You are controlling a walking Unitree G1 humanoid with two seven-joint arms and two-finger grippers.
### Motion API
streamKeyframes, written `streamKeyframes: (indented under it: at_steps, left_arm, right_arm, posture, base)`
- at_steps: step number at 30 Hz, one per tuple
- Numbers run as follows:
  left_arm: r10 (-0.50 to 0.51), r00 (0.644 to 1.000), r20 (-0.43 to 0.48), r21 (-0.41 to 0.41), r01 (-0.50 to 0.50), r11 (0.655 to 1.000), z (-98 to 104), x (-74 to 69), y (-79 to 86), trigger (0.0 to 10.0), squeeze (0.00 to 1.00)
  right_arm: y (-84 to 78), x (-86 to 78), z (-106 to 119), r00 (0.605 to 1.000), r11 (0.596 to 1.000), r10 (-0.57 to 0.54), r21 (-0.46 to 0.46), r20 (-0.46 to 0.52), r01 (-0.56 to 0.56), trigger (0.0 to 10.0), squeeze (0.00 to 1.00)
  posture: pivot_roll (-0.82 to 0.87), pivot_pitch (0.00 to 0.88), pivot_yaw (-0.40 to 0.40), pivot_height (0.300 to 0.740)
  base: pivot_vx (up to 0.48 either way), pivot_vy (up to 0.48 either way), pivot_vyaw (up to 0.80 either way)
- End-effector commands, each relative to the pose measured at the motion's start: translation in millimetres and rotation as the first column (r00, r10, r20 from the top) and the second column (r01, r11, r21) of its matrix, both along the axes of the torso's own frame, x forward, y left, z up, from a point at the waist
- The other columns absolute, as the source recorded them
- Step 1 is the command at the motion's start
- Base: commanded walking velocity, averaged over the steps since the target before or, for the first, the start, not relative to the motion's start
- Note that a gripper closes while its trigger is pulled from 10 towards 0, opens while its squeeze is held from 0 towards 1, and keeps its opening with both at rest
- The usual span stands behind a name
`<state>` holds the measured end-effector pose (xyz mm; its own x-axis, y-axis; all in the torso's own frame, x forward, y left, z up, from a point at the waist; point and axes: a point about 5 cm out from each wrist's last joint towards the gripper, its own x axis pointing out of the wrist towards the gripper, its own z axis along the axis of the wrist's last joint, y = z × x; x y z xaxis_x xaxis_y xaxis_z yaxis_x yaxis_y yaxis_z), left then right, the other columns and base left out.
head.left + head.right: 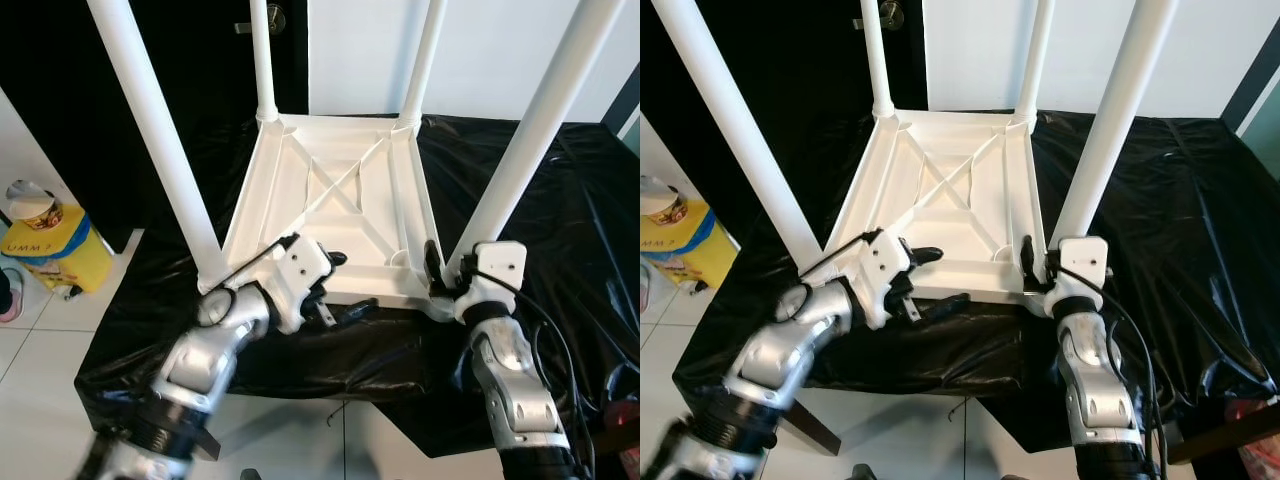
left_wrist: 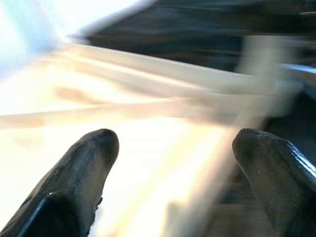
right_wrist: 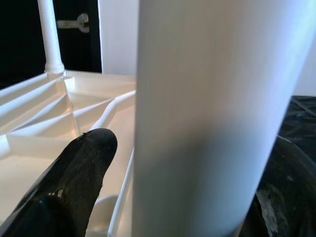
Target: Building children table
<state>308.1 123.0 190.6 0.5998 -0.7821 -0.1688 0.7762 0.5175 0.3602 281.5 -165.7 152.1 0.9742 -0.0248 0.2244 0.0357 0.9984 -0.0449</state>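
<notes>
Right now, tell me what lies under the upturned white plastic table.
Under the upturned white plastic table lies a crinkled black plastic sheet, spread past its edges on every side. Whatever surface carries the sheet is covered, and so is the tabletop's face pressed against it.
</notes>
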Motion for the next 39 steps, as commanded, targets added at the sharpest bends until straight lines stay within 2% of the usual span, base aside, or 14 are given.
streamKeyframes:
  at_steps: [1,2,3,4,5,8,11,14,19,23,28,35,38,39]
  left_arm:
    - [0.004,1.000,0.017,0.012,-0.005,1.000,4.7,5.3,8.8,10.0,0.00]
    - [0.004,1.000,0.017,0.012,-0.005,1.000,4.7,5.3,8.8,10.0,0.00]
    - [0.038,0.999,0.038,0.021,-0.039,0.999,14.0,11.4,24.5,10.0,0.00]
    - [0.038,0.999,0.038,0.021,-0.039,0.999,14.0,11.4,24.5,10.0,0.00]
    - [0.062,0.997,0.050,0.026,-0.063,0.998,19.9,14.3,35.8,10.0,0.00]
    - [0.062,0.997,0.050,0.026,-0.063,0.998,19.9,14.3,35.8,10.0,0.00]
    - [0.131,0.988,0.085,0.023,-0.133,0.991,37.9,18.5,68.6,10.0,0.00]
    - [0.137,0.986,0.092,0.021,-0.139,0.990,40.3,19.4,72.5,10.0,0.00]
    - [0.122,0.987,0.107,0.007,-0.124,0.992,43.7,26.0,76.4,10.0,0.00]
    - [0.121,0.987,0.105,0.006,-0.122,0.992,43.7,28.3,77.7,10.0,0.00]
    - [0.085,0.992,0.097,-0.005,-0.085,0.996,46.1,38.8,74.2,10.0,0.00]
    - [0.037,0.995,0.090,-0.015,-0.036,0.999,43.7,42.9,62.9,10.0,0.00]
    - [-0.004,0.997,0.081,-0.018,0.006,1.000,41.2,46.3,52.1,10.0,0.00]
    - [-0.004,0.997,0.081,-0.018,0.006,1.000,41.2,46.3,52.1,10.0,0.00]
  right_arm:
    - [1.3,0.8,3.0,1.000,1.000,0.001,0.007,0.017,-0.001,10.0,0.00]
    - [1.3,0.8,3.0,1.000,1.000,0.001,0.007,0.017,-0.001,10.0,0.00]
    - [2.3,1.0,5.5,1.000,1.000,-0.005,0.011,0.030,0.004,10.0,0.00]
    - [2.3,1.0,5.5,1.000,1.000,-0.005,0.011,0.030,0.004,10.0,0.00]
    - [2.1,0.1,7.0,0.999,1.000,-0.015,0.015,0.040,0.014,10.0,0.00]
    - [2.1,0.1,7.0,0.999,1.000,-0.015,0.015,0.040,0.014,10.0,0.00]
    - [1.5,-4.3,11.9,0.995,0.998,-0.061,0.037,0.076,0.058,10.0,0.00]
    - [-0.4,-5.5,13.2,0.993,0.996,-0.085,0.042,0.085,0.082,10.0,0.00]
    - [-14.8,-13.2,13.8,0.969,0.972,-0.232,0.057,0.090,0.227,10.0,0.00]
    - [-17.5,-15.4,13.2,0.960,0.964,-0.264,0.054,0.088,0.260,10.0,0.00]
    - [-35.7,-28.6,16.6,0.892,0.898,-0.440,0.054,0.109,0.436,10.0,0.00]
    - [-46.2,-37.6,15.4,0.836,0.842,-0.539,0.039,0.108,0.538,10.0,0.00]
    - [-55.4,-50.2,14.1,0.776,0.783,-0.621,0.024,0.109,0.622,10.0,0.00]
    - [-55.4,-50.2,14.1,0.776,0.783,-0.621,0.024,0.109,0.622,10.0,0.00]
  posture:
    - [-0.08,0.008,-0.010,0.740]
    - [-0.08,0.008,-0.010,0.740]
    - [-0.08,0.011,0.002,0.740]
    - [-0.08,0.011,0.002,0.740]
    - [-0.08,0.013,0.008,0.740]
    - [-0.08,0.013,0.008,0.740]
    - [-0.08,0.014,0.018,0.740]
    - [-0.08,0.012,0.018,0.740]
    - [-0.08,0.013,0.015,0.740]
    - [-0.08,0.014,0.018,0.740]
    - [-0.09,0.017,0.034,0.740]
    - [-0.10,0.025,0.049,0.740]
    - [-0.12,0.035,0.065,0.740]
    - [-0.12,0.035,0.065,0.740]
  base:
    - [0.000,0.000,0.00]
    - [0.000,0.000,0.00]
    - [0.000,0.000,0.00]
    - [0.000,0.000,0.00]
    - [0.000,0.000,0.00]
    - [0.000,0.000,0.00]
    - [0.000,0.000,0.00]
    - [0.000,0.000,0.00]
    - [0.000,0.000,0.00]
    - [0.000,0.000,0.00]
    - [0.000,0.000,0.00]
    - [0.000,0.000,0.00]
    - [0.000,0.000,0.00]
    - [0.000,0.000,0.00]
